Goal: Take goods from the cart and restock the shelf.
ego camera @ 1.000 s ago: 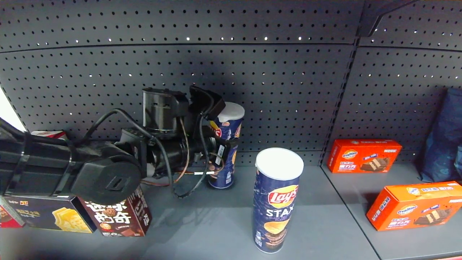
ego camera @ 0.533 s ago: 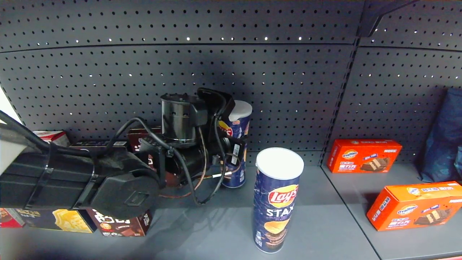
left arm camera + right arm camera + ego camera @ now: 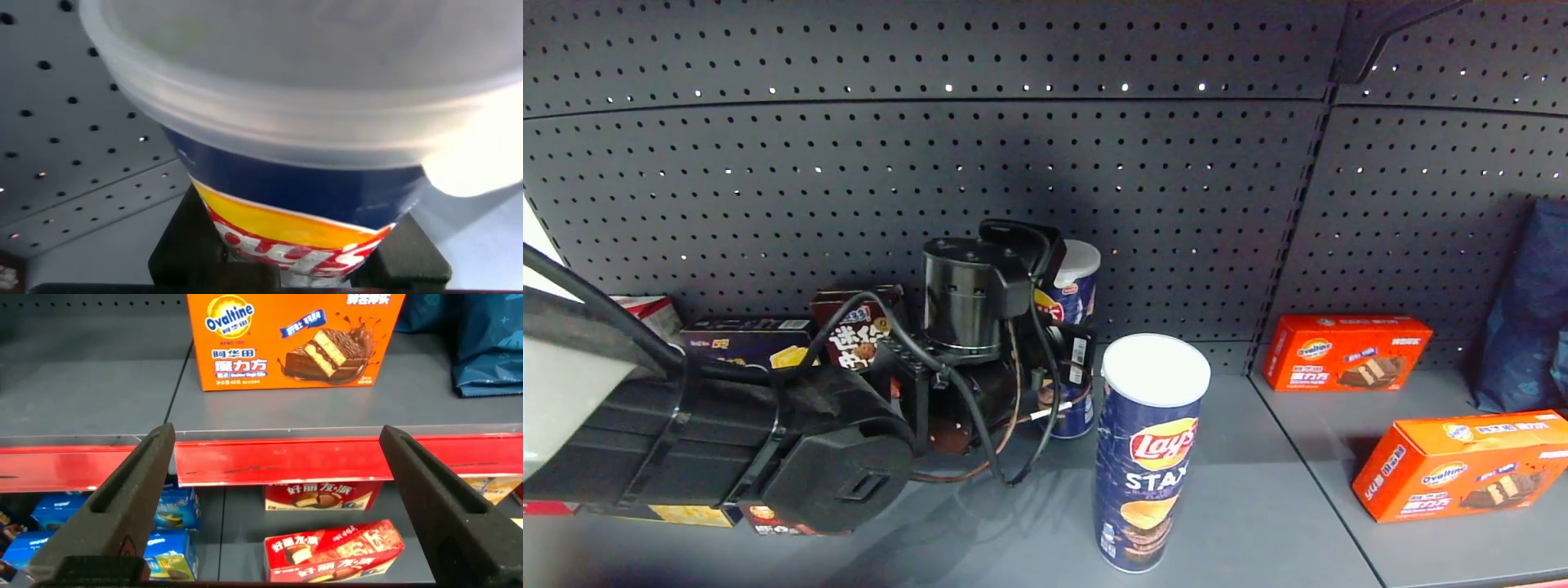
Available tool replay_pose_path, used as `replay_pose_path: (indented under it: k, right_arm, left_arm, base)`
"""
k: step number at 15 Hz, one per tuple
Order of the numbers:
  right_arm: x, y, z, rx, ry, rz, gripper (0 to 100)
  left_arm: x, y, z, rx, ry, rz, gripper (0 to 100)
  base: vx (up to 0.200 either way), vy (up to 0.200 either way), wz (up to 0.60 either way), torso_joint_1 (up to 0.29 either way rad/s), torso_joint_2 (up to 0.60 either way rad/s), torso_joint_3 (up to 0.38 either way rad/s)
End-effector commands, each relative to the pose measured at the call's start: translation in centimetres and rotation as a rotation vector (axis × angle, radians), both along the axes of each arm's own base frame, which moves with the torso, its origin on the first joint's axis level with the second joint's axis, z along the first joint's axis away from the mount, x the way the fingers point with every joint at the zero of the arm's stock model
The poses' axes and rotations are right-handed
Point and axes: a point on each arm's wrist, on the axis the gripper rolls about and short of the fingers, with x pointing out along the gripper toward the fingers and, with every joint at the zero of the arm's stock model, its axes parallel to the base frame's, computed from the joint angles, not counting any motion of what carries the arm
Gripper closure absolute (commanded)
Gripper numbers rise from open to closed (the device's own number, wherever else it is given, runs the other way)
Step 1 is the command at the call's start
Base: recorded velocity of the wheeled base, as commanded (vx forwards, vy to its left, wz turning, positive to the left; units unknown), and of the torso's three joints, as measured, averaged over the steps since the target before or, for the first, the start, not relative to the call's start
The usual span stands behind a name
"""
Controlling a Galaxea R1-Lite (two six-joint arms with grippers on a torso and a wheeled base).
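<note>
A blue chips can (image 3: 1072, 300) with a white lid stands upright near the pegboard, and my left gripper (image 3: 1072, 359) is shut on its middle. The left wrist view looks down on this can (image 3: 302, 196) from just above the lid, with my left gripper (image 3: 298, 261) clamped on both sides of it. I cannot tell whether its base touches the grey shelf (image 3: 1241, 506). A second, identical can (image 3: 1150, 453) stands free in front and slightly right of the held one. My right gripper (image 3: 278, 506) is open with nothing in it, in front of the shelf's red edge strip (image 3: 278, 457).
Dark snack boxes (image 3: 858, 335) stand left of the held can, behind my arm. Two orange boxes (image 3: 1343, 349) (image 3: 1462, 475) and a blue bag (image 3: 1527, 310) fill the right bay. Past my right gripper are an orange box (image 3: 294, 339) and lower-shelf boxes (image 3: 335, 551).
My left arm has carried the held can to the right along the back of the shelf, closer to the standing can. More of the dark boxes at the left now show.
</note>
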Motion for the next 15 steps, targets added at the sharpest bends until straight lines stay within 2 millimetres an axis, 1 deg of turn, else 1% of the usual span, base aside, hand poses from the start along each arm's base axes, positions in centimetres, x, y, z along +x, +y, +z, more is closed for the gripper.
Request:
replay_pose_path:
  k: [1, 3, 8, 15]
  right_arm:
    - [0.0, 0.0, 0.0, 0.0, 0.002, 0.0, 0]
    - [0.0, 0.0, 0.0, 0.0, 0.001, 0.0, 0]
    - [0.0, 0.0, 0.0, 0.0, 0.002, 0.0, 0]
    - [0.0, 0.0, 0.0, 0.0, 0.002, 0.0, 0]
  left_arm:
    - [0.3, -0.6, -0.7, 0.008, 0.009, -0.007, 100]
    - [0.6, -0.9, -1.3, 0.012, 0.014, -0.007, 100]
    - [1.6, -1.8, -1.4, 0.002, 0.003, -0.009, 100]
    - [2.4, -2.0, -2.9, 0.027, 0.025, 0.001, 100]
  base:
    - [0.0, 0.0, 0.0, 0.0, 0.0, 0.0]
    - [0.0, 0.0, 0.0, 0.0, 0.0, 0.0]
    - [0.0, 0.0, 0.0, 0.0, 0.0, 0.0]
    - [0.0, 0.0, 0.0, 0.0, 0.0, 0.0]
